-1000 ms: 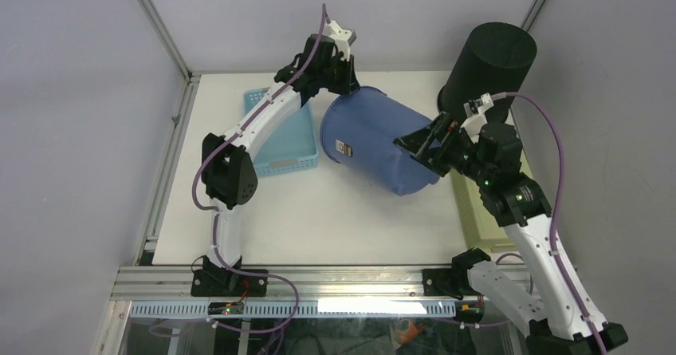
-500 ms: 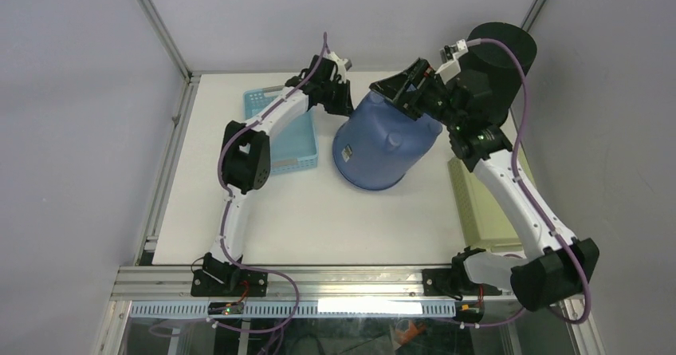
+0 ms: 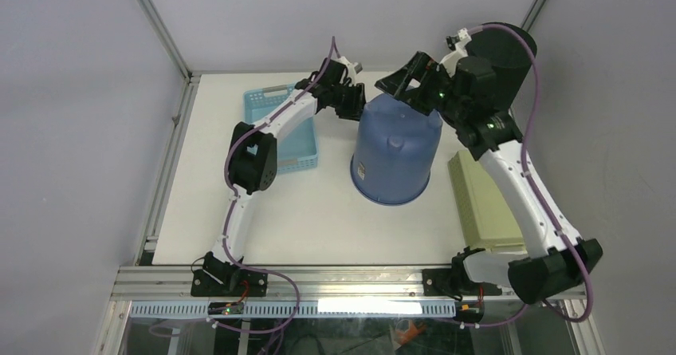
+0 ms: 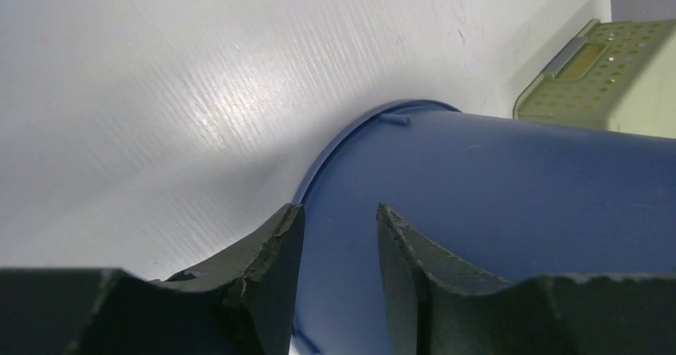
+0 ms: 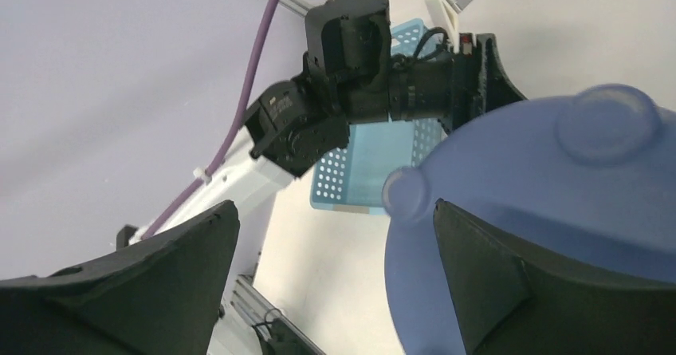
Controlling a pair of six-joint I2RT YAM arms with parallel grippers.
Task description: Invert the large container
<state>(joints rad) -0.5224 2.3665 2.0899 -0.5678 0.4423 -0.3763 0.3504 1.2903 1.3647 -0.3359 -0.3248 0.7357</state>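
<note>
Top external view: the large container [image 3: 394, 151], blue, stands inverted on the table [image 3: 319, 219], rim down and base up. It sits toward the far edge, slightly right of the middle. A light-blue basket [image 3: 291, 136] lies near the far left corner. A green perforated box [image 3: 478, 203] lies along the right edge. A black cylinder [image 3: 510, 52] stands at the far right corner.

The left gripper [image 3: 356, 100] is at the lower part of the container's far-left wall, just beside it. In the left wrist view the two fingers [image 4: 275, 267] stand a short way apart. Nothing is clamped between them. The blue wall fills the gap behind the fingertips, and the rim meets the table beyond them. The jaws are released; contact between the fingertips and the wall cannot be determined.

The right gripper [image 3: 406, 80] is above the far edge of the upturned base. In the right wrist view its jaws are spread wide and hold nothing. The base, with two round bumps, lies below and ahead of the right-hand finger. The other finger is well clear of the container.
</note>
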